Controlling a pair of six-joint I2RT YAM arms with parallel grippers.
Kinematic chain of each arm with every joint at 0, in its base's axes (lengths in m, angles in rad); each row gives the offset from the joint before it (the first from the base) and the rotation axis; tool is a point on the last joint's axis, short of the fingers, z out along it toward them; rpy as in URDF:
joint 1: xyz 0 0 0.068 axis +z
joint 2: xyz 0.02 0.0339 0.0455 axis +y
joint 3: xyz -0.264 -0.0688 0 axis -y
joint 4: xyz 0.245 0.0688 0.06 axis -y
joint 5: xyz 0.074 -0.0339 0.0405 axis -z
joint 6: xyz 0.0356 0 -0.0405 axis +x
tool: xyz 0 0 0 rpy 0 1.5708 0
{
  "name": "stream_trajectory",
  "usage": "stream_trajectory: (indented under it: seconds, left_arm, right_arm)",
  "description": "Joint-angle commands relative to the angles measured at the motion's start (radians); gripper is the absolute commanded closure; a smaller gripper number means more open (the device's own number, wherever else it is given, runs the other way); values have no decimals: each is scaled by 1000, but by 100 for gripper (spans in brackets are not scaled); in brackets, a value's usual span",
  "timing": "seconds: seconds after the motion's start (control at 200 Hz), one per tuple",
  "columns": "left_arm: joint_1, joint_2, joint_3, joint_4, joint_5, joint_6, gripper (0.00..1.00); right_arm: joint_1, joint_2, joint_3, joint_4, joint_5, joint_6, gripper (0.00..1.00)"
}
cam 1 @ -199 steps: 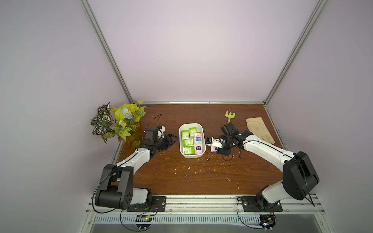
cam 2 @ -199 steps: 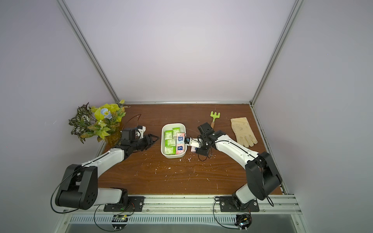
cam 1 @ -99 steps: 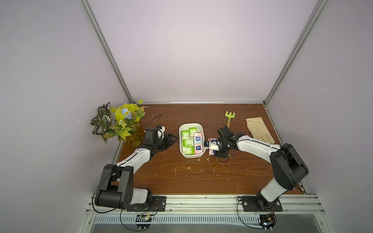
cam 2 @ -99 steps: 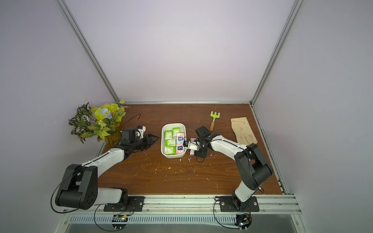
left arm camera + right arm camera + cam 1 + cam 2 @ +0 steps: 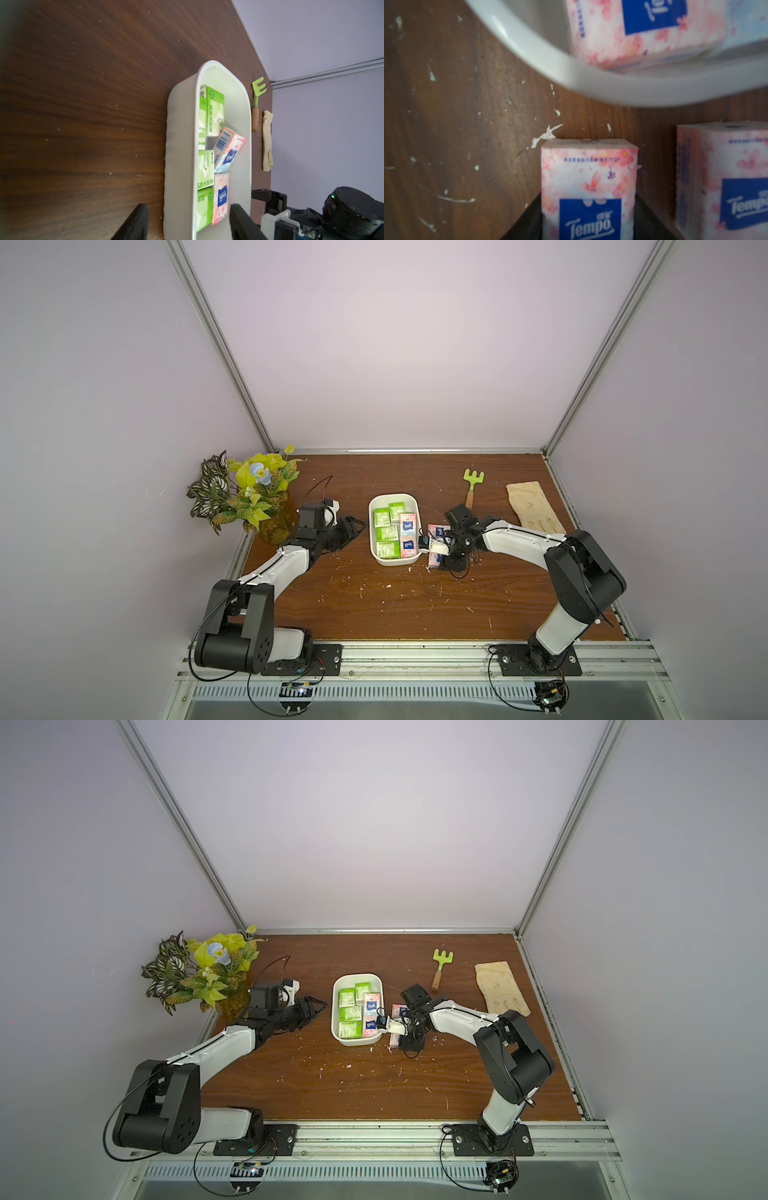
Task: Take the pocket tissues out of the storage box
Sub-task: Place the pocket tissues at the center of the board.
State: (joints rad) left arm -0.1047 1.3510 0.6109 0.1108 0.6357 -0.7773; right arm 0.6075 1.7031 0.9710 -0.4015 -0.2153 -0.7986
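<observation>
In both top views the left arm (image 5: 286,568) lies low and long over the table (image 5: 374,605). The left gripper (image 5: 358,526) points at the box (image 5: 371,531), which sits just ahead of its jaws. They're spread, nothing in them. The right arm (image 5: 515,541) is bent at the elbow with its forearm reaching in, and the right gripper (image 5: 441,566) is tipped down at the wood on the box's other side. A pink packet (image 5: 433,569) lies right at its jaws and a second pink packet (image 5: 435,529) just beside them, both outside the box. Inside are four green packets (image 5: 388,533) and two more pink packets (image 5: 408,547).

Left wrist view: two dark fingers (image 5: 135,222) wide apart and empty, the box's long wall just beyond their tips. Green packets line the wall nearer the jaws and the pink ones sit behind, one of them propped at a tilt.

Right wrist view: the pink packet lies flat on the table, squarely between the jaws, with a finger (image 5: 527,224) close along each side. Pressing or let go, can't tell. The second pink packet is off to one side of the jaws, and the box's rounded corner is just ahead.
</observation>
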Motion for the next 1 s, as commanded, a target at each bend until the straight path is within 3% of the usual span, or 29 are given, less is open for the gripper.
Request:
stream_trajectory:
  seconds: [0.0, 0.375, 0.621, 0.996]
  left_arm:
    - [-9, -16, 19, -11, -12, 19, 41]
    - [-9, -16, 29, -2, -3, 12, 40]
    - [-23, -6, 47, 30, 39, -2, 40]
    - [-65, 82, 87, 90, 34, -28, 45]
  right_arm:
    - [5, 1, 4, -20, -14, 8, 37]
    - [-15, -104, 26, -12, 20, 22, 13]
    - [-21, -195, 110, -20, 2, 67, 8]
    - [37, -96, 419, -4, 7, 484, 11]
